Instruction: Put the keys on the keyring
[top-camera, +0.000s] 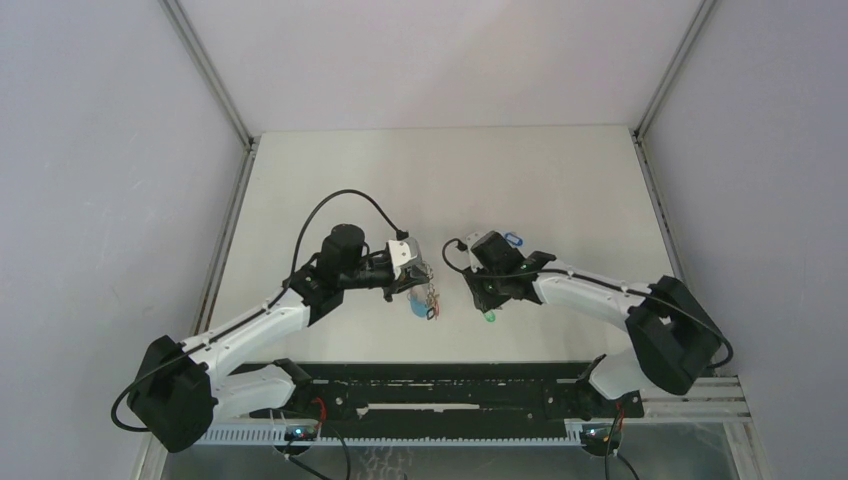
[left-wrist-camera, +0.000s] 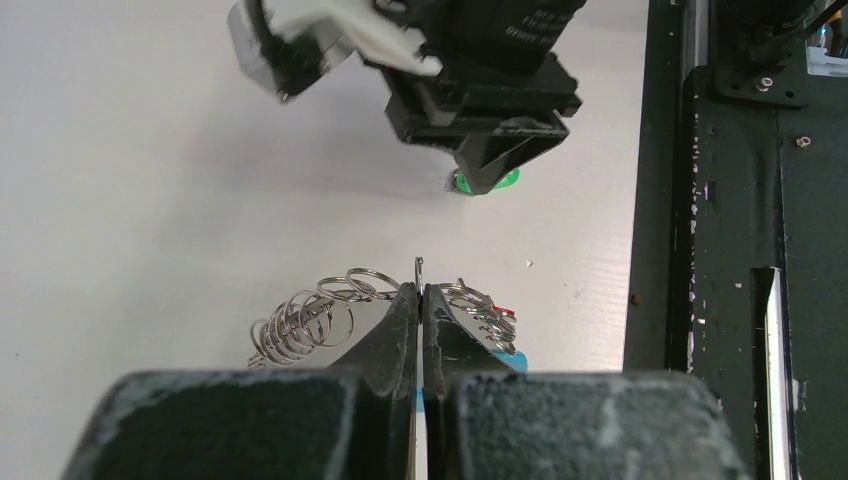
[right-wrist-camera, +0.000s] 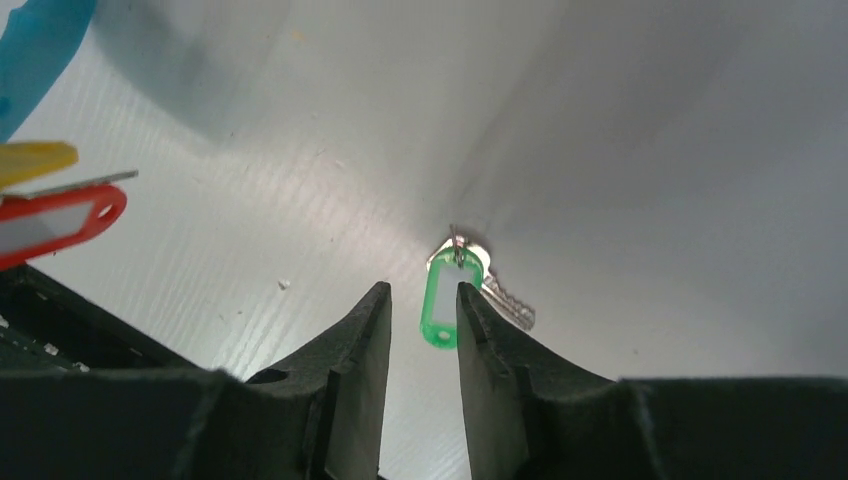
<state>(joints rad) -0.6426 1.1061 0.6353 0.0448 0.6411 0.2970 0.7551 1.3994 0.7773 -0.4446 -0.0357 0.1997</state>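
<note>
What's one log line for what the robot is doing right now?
left hand: shut on keyring | right hand: part open, above green key | green key: lying on table

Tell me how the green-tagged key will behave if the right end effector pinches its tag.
Probably floppy: the green tag and the metal key join only at a small ring, so the key would likely dangle. The tag looks like smooth plastic lying flat, so it may slide before the right end effector grips.

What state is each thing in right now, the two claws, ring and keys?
Left gripper: shut on the keyring.
Right gripper: part open, above the green key.
Keyring: clamped by the left gripper.
Green key: flat on the table, ungripped.
Red key, yellow key: on the keyring.
</note>
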